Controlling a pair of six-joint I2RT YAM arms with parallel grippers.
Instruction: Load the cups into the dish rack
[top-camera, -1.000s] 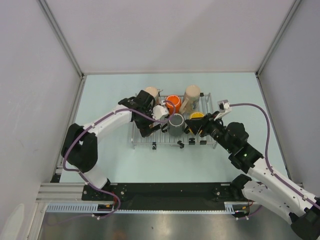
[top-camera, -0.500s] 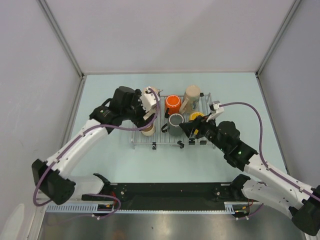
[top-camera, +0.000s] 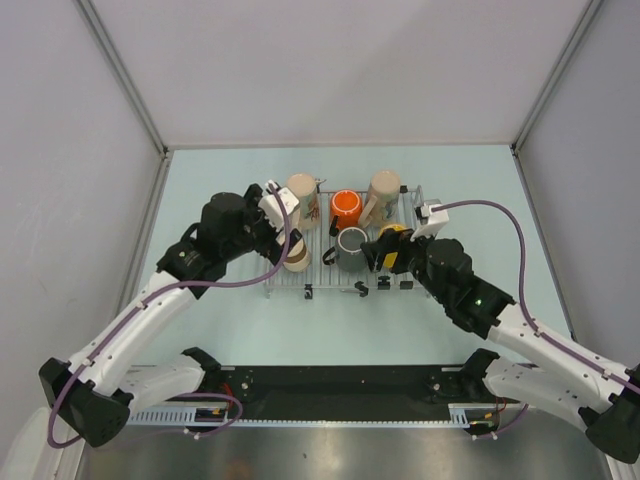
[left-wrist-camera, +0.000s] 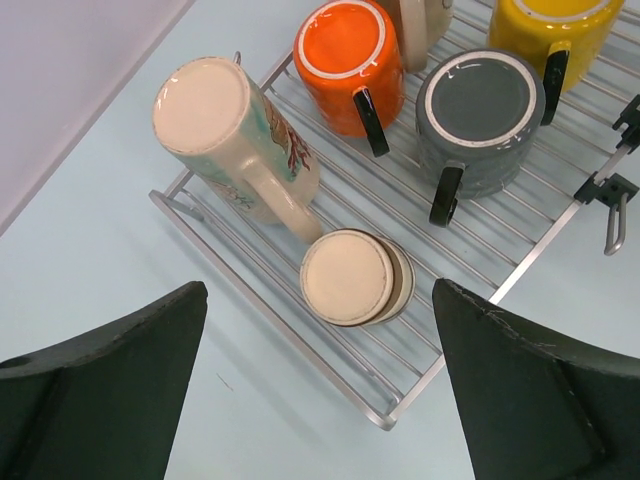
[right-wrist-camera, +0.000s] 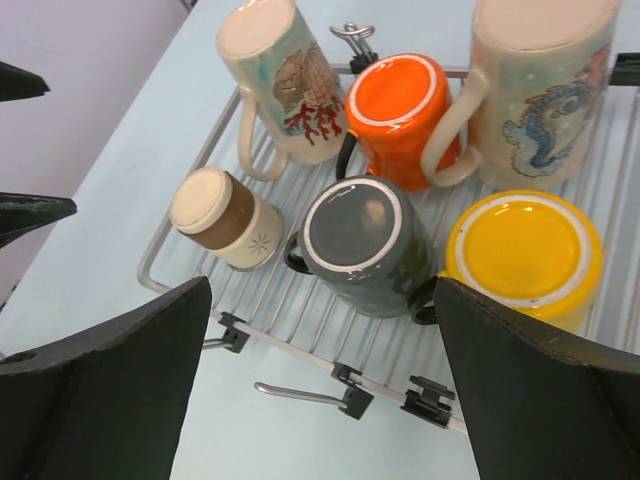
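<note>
The dish rack (top-camera: 330, 282) holds several cups, bottoms up. At the back stand a cream picture mug (top-camera: 303, 197), an orange mug (top-camera: 346, 208) and a taller cream mug (top-camera: 384, 192). In front are a small cream cup with a brown band (top-camera: 295, 258), a dark grey mug (top-camera: 352, 247) and a yellow mug (top-camera: 394, 234). My left gripper (top-camera: 272, 243) hangs open above the rack's left front corner, over the small cup (left-wrist-camera: 355, 278). My right gripper (top-camera: 380, 252) is open above the rack's front rail (right-wrist-camera: 291, 351), near the grey mug (right-wrist-camera: 365, 240) and yellow mug (right-wrist-camera: 525, 255). Neither holds anything.
Black clips (right-wrist-camera: 430, 400) and a thin metal hook (right-wrist-camera: 300, 395) stick out from the rack's front rail. Pale blue tabletop (top-camera: 330, 320) lies between the rack and the arm bases. Grey enclosure walls stand left, right and behind.
My left arm has risen and turned, its gripper still over the small cup. My right gripper's jaws have spread wide and shifted slightly beside the grey mug.
</note>
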